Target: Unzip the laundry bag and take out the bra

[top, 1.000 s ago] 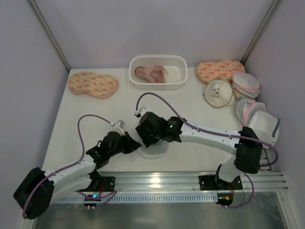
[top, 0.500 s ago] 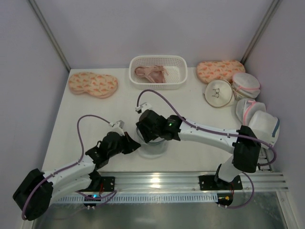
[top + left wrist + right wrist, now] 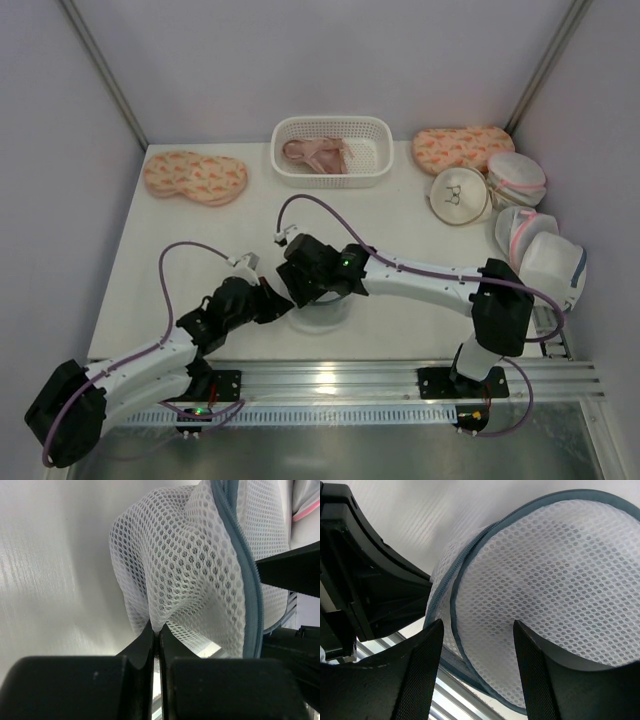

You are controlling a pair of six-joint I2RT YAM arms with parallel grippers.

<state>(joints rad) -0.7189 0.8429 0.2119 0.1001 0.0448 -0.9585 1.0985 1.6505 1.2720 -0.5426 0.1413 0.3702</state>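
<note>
Your left gripper (image 3: 156, 630) is clamped tight on a fold of the laundry bag (image 3: 200, 570), its two fingers pressed together with the white mesh pinched between them. The bag sits near the table's (image 3: 200, 250) front edge, about midway along it, between the two arms. Your right gripper (image 3: 477, 625) hangs over the bag with its fingers (image 3: 415, 680) spread apart, and the grey-blue zip (image 3: 451, 587) curves past between them (the bra cannot be made out through the mesh in any view). The white basket (image 3: 330, 180) holding a pale pink bra (image 3: 318, 153) stands at the far edge, well apart.
</note>
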